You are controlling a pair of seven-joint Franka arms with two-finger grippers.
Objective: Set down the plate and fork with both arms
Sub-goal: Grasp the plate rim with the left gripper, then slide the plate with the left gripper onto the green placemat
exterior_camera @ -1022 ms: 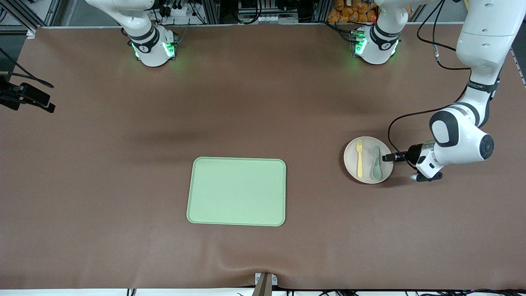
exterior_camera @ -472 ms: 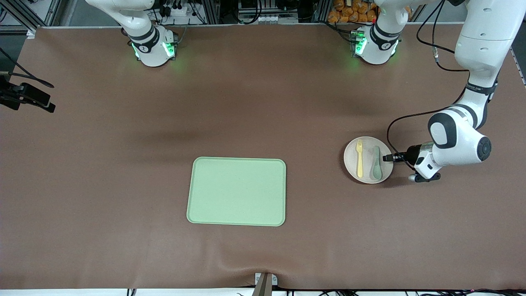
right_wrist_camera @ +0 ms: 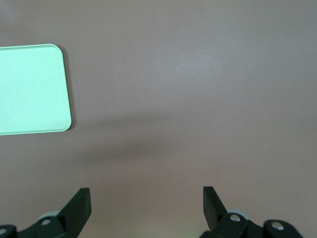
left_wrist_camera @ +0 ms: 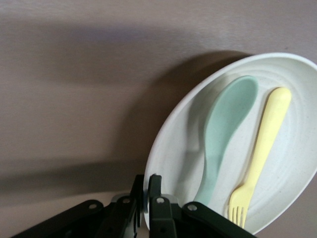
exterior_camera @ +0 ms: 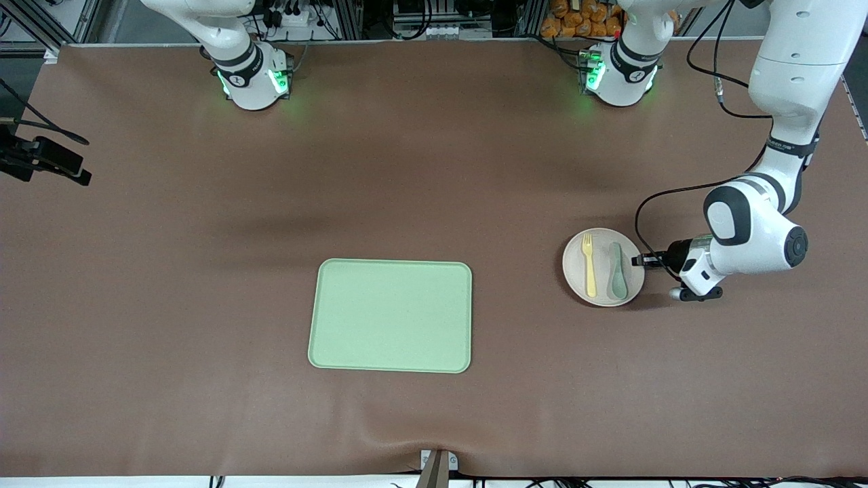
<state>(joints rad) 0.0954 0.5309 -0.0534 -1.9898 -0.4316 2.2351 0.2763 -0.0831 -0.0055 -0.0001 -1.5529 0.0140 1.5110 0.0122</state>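
On plate [exterior_camera: 575,281], fork [exterior_camera: 588,263] beside spoon [exterior_camera: 616,272]; left hand [left_wrist_camera: 145,201] clamped on rim.

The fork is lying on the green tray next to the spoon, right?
Not quite. The fork does lie next to the spoon, but both are on the round plate, not the green tray. The front view shows this; the left pincer grips the plate's rim.
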